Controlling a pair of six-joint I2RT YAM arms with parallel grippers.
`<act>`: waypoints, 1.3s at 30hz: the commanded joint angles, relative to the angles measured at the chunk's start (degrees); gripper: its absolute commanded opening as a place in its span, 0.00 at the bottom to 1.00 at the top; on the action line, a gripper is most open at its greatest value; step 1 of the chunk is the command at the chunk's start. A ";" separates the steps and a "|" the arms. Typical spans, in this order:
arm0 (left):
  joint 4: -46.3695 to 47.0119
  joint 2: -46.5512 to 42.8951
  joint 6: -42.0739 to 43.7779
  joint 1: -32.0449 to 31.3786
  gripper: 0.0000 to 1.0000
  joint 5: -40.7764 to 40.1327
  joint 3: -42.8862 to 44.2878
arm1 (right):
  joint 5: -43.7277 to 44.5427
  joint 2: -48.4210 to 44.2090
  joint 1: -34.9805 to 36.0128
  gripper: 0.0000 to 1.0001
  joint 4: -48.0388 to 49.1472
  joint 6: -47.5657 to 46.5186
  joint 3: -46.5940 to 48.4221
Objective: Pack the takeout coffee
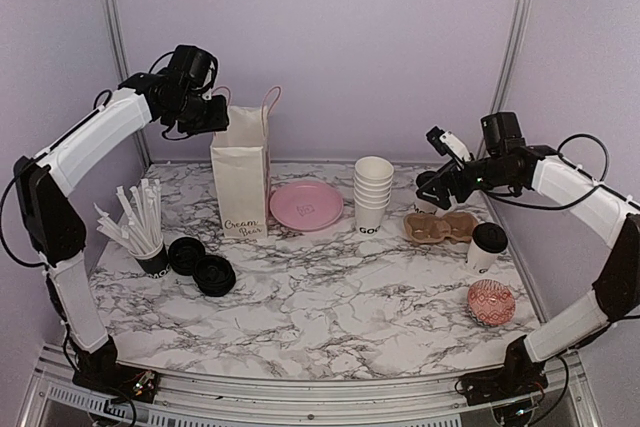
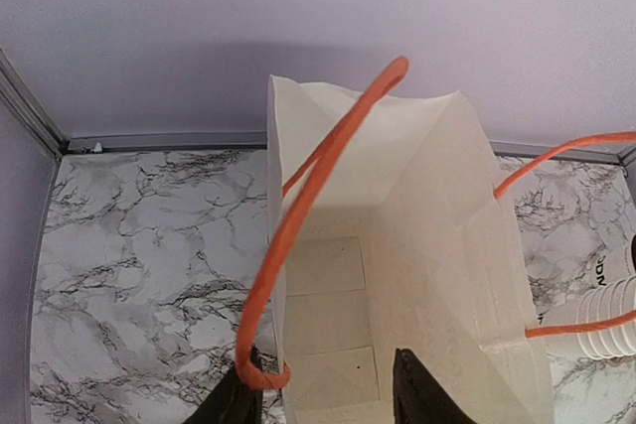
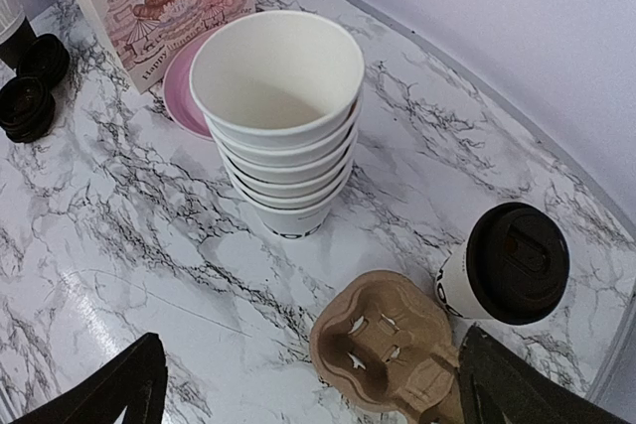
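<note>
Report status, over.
Left gripper open over white paper bag's mouth; right gripper open above brown cardboard carrier. Two black-lidded white paper cups on table, unpacked. Orange handle loop by left gripper finger.

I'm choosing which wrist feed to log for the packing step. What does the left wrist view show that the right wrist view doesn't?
Only the left wrist view: the paper bag seen from above, open, with its bare inside floor and its orange handles.

Only the right wrist view: the cardboard cup carrier, the pink plate, loose black lids, and the bag's printed face.

Both: the bag, the stack of empty cups, a lidded coffee cup and the marble table.
</note>
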 commanded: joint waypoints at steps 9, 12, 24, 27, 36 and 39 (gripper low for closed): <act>-1.93 5.05 2.76 1.04 0.09 0.44 5.46 | -1.69 0.66 -0.09 0.83 -2.17 -1.59 0.03; -2.03 4.76 3.36 1.00 0.00 1.26 4.98 | -0.63 1.75 -0.07 0.72 -4.72 -3.14 -0.65; 0.31 -1.48 3.00 0.73 0.00 8.39 -2.94 | 9.02 5.85 -0.04 0.26 -6.45 -8.40 -8.78; 2.10 -2.21 1.56 0.72 0.00 13.24 -5.06 | 10.99 8.30 -0.10 0.17 -5.68 -8.20 -8.51; 4.62 -4.45 0.45 0.58 0.00 17.68 -9.47 | 14.27 17.28 0.14 0.09 -4.05 -6.82 -1.45; 5.05 -4.81 0.58 0.60 0.00 17.57 -10.11 | 14.61 20.33 0.62 0.09 -4.60 -6.70 1.18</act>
